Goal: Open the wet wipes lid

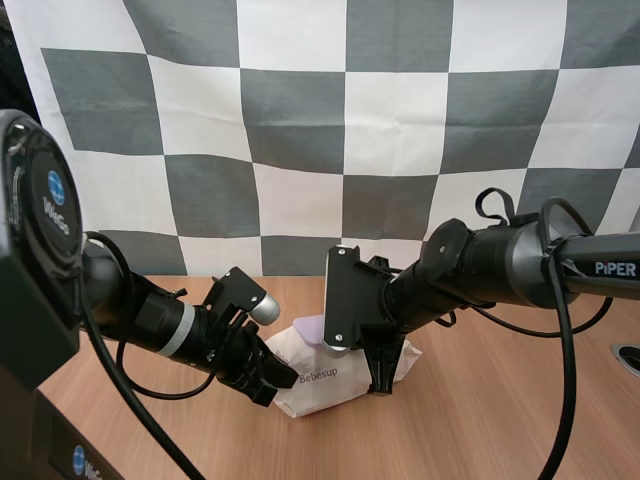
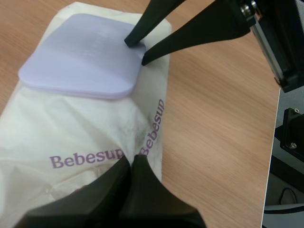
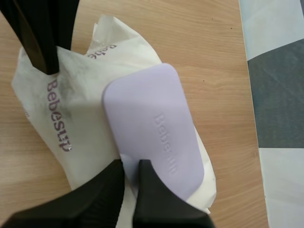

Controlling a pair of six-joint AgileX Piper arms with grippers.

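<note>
Left gripper (image 2: 130,162), jaws shut, is pressing the crinkly white wipes pack (image 2: 90,126) on the wooden table (image 2: 213,118), while right gripper (image 3: 130,165) is pinching its flat lavender lid (image 3: 152,123).

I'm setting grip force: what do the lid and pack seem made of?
The lid looks like stiff plastic: matte lilac, embossed lettering, clean moulded rim. The pack looks like thin soft film: cream, matte, heavily creased; plastic or paper-like, I cannot tell.
</note>
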